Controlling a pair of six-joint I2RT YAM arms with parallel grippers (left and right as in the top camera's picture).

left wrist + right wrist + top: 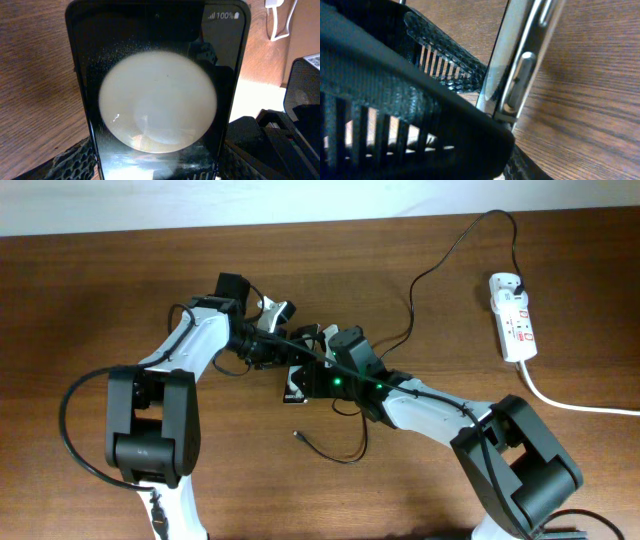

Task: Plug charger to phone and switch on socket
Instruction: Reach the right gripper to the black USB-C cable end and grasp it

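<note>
The phone (294, 391) is a black slab at the table's middle, between both arms. In the left wrist view the phone (157, 90) fills the frame, showing a big white round shape and "100%" at its top corner. My left gripper (157, 172) is shut on its lower sides and also shows overhead (283, 366). My right gripper (318, 376) is right against the phone. Its wrist view shows the phone's metal edge with side buttons (520, 75), and the jaws are hidden. The charger (435, 270) runs from the socket (513, 317). Its tip (297, 434) lies loose on the table.
A thick white cord (565, 403) runs from the socket off the right edge. The charger's slack loops on the table in front of the right arm (352, 452). The left gripper's black body (395, 115) blocks much of the right wrist view.
</note>
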